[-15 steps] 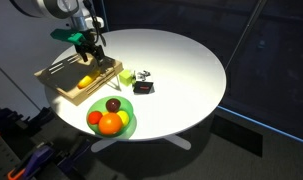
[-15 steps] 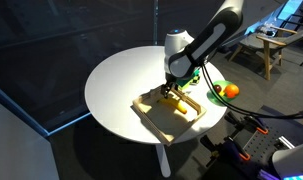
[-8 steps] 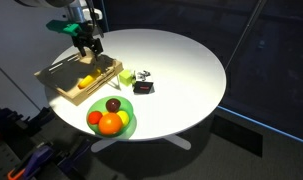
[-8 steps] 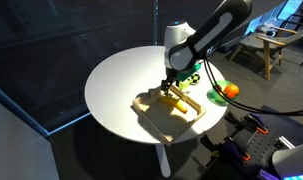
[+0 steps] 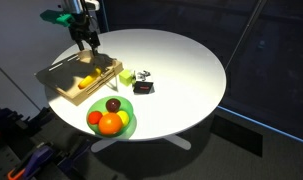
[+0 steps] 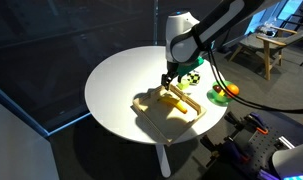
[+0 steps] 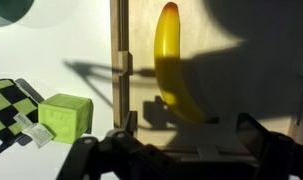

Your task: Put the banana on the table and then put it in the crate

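Note:
The yellow banana lies inside the light-wood crate on the round white table. It also shows in an exterior view in the crate, and in the wrist view on the crate floor. My gripper hangs open and empty above the crate, well clear of the banana, as an exterior view also shows. In the wrist view its dark fingers frame the bottom edge, spread apart with nothing between them.
A small yellow-green block sits beside the crate, also in the wrist view. A black-and-lime-green checkered item lies next to it. A round green plate with round fruits stands near the table's edge.
My gripper has risen straight up away from the crate, leaving the banana lying in it. The banana and crate have not moved.

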{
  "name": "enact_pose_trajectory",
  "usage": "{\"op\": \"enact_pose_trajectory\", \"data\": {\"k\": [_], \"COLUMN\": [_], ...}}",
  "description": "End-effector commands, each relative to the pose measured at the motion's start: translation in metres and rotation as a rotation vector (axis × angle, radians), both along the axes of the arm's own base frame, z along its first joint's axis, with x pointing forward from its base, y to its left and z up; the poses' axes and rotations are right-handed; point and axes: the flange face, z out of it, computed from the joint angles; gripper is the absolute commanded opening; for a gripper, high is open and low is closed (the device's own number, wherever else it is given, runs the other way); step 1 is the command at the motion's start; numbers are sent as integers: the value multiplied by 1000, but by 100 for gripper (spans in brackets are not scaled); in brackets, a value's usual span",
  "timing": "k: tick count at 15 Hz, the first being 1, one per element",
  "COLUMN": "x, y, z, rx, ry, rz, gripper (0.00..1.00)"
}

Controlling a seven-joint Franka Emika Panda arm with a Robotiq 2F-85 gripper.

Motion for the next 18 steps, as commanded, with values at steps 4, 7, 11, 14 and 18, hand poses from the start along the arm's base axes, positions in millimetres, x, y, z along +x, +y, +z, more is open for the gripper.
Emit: {"op": "enact_pose_trajectory", "data": {"k": [4, 7, 11, 14, 18], "x": [-17, -24, -34, -41, -51], "y": [3, 5, 9, 12, 14], "z": [33, 43, 57, 68, 82], "rx": [-19, -22, -31, -37, -34], "ry": [15, 29, 45, 43, 12], "rz": [-12, -5, 3, 1, -12], "gripper": [100, 100, 100, 100, 100]}}
